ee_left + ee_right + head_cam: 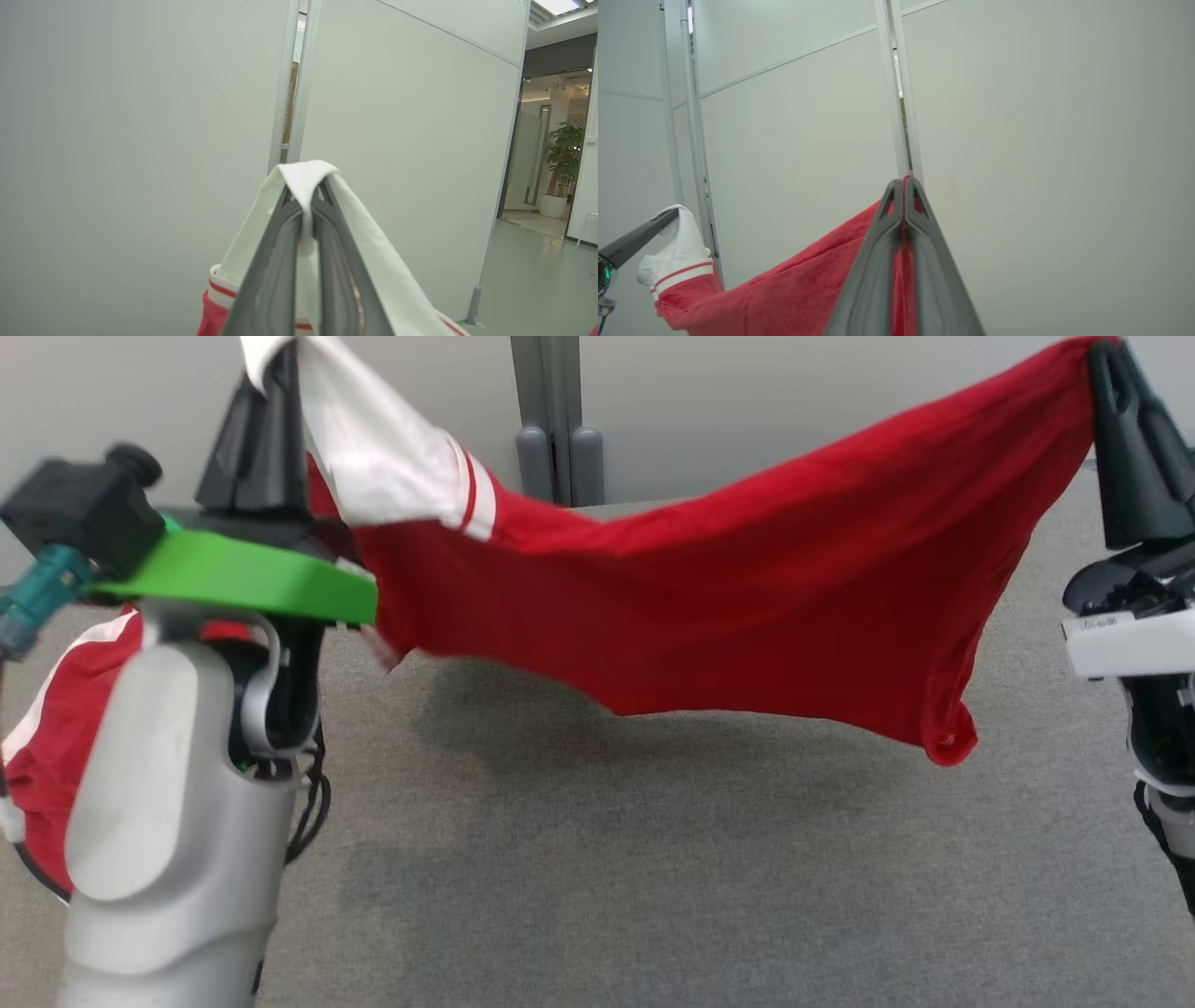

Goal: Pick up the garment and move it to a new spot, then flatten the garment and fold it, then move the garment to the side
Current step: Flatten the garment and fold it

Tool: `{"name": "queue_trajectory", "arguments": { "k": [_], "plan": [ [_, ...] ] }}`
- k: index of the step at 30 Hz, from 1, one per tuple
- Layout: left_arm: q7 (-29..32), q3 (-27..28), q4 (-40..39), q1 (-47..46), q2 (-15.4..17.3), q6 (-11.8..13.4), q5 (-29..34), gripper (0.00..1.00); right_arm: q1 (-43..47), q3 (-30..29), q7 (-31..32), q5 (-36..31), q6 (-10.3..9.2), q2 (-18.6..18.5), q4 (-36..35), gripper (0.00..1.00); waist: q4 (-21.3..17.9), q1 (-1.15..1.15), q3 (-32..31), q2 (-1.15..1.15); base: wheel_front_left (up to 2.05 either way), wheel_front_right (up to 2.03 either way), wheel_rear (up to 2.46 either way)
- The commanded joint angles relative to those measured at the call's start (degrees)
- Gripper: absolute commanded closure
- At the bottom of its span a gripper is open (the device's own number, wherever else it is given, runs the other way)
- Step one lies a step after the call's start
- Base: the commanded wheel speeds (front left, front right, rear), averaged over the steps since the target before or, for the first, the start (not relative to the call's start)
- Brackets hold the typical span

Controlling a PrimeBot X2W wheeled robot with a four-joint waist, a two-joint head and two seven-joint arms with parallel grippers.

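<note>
Head view: you are suspending the garment (728, 607) above the grey surface (597, 877), left gripper (278, 359) clamping the white sleeve (383, 448), right gripper (1109, 369) clamping a red corner (1050, 401). Light, limp cloth is sagging; grip at hems.

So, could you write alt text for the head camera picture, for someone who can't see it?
A red shirt with a white sleeve hangs stretched above a grey surface. The left gripper pinches the white sleeve at upper left; the right gripper pinches a red edge at upper right.
</note>
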Motion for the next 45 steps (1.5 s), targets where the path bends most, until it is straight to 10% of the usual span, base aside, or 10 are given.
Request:
{"name": "queue_trajectory", "arguments": {
  "k": [1,17,26,34,45],
  "plan": [
    [0.82,0.18,-0.84,-1.93,0.63,0.49,0.48,1.0,-1.8,0.04,-0.57,-0.81,-0.05,0.04,0.02,1.0,0.16,0.0,-0.93,0.0,0.0,0.0,0.0],
    [14.23,0.41,-12.63,-10.44,4.67,4.75,1.42,1.0,-6.23,-7.26,6.46,-18.88,-0.05,2.48,-7.06,1.0,0.1,0.0,2.11,0.0,0.0,0.0,0.0],
    [18.65,-3.35,-5.91,-22.9,9.35,-0.74,4.83,1.0,-19.67,-5.98,8.48,-21.23,-0.06,-1.79,-0.08,1.0,-0.83,0.0,17.21,0.0,0.0,0.0,0.0],
    [12.44,-4.62,9.27,-43.75,10.38,-3.59,10.14,1.0,-43.63,0.06,0.84,-25.04,-0.06,-4.86,15.94,1.0,-0.68,0.0,31.1,0.0,0.0,0.0,0.0],
    [-8.58,-4.12,31.2,-63.52,5.34,3.16,16.8,1.0,-65.5,1.76,-8.01,-33.32,-0.07,-1.09,38.17,1.0,2.01,0.0,34.34,0.0,0.0,0.0,0.0]
  ]
}}
